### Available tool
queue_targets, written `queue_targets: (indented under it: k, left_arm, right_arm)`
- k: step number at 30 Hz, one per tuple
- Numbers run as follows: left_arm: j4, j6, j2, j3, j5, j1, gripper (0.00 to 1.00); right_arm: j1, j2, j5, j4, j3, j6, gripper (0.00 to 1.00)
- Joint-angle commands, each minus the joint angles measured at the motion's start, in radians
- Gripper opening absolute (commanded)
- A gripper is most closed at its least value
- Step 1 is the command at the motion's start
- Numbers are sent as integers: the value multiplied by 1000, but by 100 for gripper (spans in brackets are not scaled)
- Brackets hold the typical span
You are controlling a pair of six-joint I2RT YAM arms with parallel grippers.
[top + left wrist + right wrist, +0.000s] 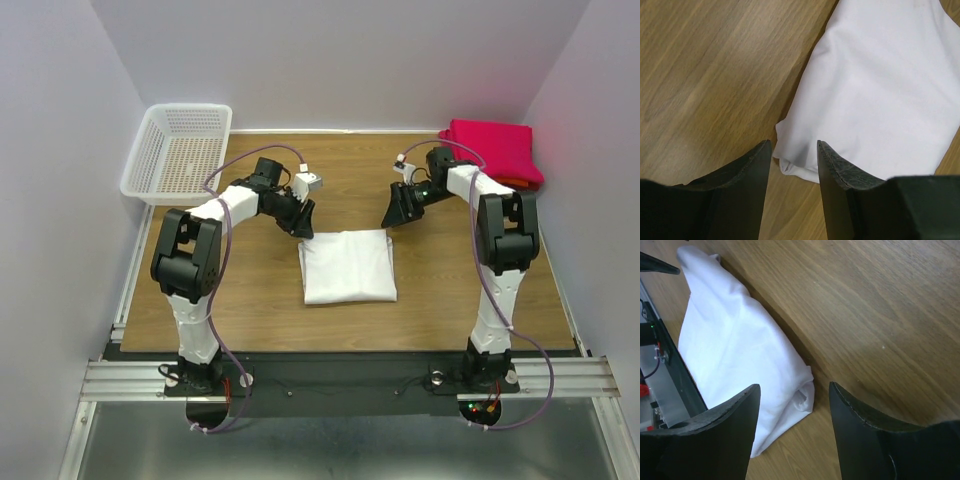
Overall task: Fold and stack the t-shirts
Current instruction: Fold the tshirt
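While left gripper (792, 145) and right gripper (795, 386) both hang open and empty, enter the item as follows.

White shirt (347, 265): folded to a rough rectangle in the middle of the table (250, 310), between the arms. Soft, light and limp. The layers will likely slide and sag if you lift from one point. Take hold at the two far corners together, pinching every layer. Each gripper stands just over its own corner, and the right corner is bunched.

Red shirts (495, 150): stacked at the far right corner, well apart.

Basket (180, 150): far left, not part of the job.
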Motion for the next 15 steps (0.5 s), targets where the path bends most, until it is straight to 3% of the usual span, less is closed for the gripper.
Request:
queue_targets:
  k: [1,15]
  left_arm:
    - [6,-21,13,30,37,8,53]
    - [-15,-10,10,7,81,20,40]
  right_arm:
    - [10,32,-26,43,-11,5,63]
    - [13,41,-139,44,-42,15,52]
